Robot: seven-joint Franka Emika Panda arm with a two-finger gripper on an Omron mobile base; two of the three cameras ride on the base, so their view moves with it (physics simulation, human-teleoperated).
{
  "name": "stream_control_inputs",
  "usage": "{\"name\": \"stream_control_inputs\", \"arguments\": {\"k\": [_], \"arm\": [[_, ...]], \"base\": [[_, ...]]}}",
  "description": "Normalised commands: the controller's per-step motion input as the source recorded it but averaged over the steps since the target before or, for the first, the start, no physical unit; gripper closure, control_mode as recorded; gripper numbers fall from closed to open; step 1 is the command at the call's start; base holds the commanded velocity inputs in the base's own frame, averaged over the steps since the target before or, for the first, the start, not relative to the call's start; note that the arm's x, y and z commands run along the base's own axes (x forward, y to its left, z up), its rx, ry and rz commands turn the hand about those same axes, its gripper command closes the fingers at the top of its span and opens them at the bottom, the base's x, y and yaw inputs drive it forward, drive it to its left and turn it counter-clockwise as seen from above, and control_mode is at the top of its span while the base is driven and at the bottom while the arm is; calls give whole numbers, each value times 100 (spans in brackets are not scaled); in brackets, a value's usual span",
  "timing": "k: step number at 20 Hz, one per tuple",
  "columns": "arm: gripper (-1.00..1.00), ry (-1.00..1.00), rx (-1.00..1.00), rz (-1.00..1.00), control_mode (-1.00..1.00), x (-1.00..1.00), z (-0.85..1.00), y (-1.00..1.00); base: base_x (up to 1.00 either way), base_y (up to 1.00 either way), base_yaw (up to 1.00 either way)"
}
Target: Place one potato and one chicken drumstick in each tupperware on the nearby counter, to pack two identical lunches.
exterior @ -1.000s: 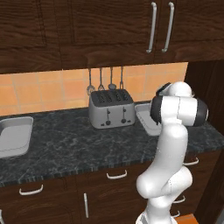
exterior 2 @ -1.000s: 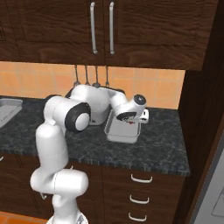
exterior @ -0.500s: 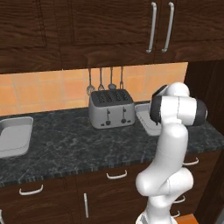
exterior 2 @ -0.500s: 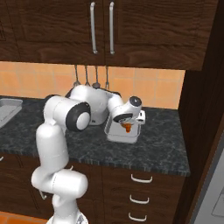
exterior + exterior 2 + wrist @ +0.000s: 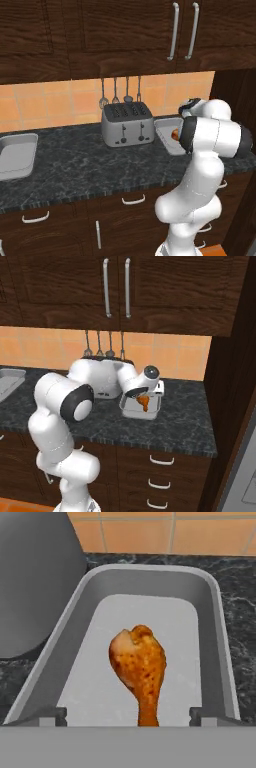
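Gripper (image 5: 128, 714) hangs wide open, holding nothing, over the tupperware (image 5: 220, 637); inside lies a bright orange-brown chicken drumstick (image 5: 140, 667), fat end away, speckled skin, thin end toward the fingers.

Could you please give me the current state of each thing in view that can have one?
gripper: open, above the tray, gripping nothing
chicken drumstick: inside the tupperware, fat end away from the gripper
tupperware: on the counter beside the toaster, holding one drumstick
cabinet doors: shut
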Motion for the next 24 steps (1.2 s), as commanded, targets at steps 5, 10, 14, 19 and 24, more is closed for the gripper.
{"name": "stream_control_inputs", "arguments": {"k": [5, 10, 14, 19, 24], "arm": [[-100, -9, -4, 0, -100, -100, 97, 39], [-100, 0, -5, -10, -100, -91, 87, 46], [-100, 12, -1, -21, -100, -70, 64, 69], [-100, 6, 4, -26, -100, -80, 56, 53], [-100, -3, -4, -9, -100, -99, 15, 35]], "base": [[0, 0, 0], [0, 0, 0], [0, 0, 0], [0, 0, 0], [0, 0, 0]]}}
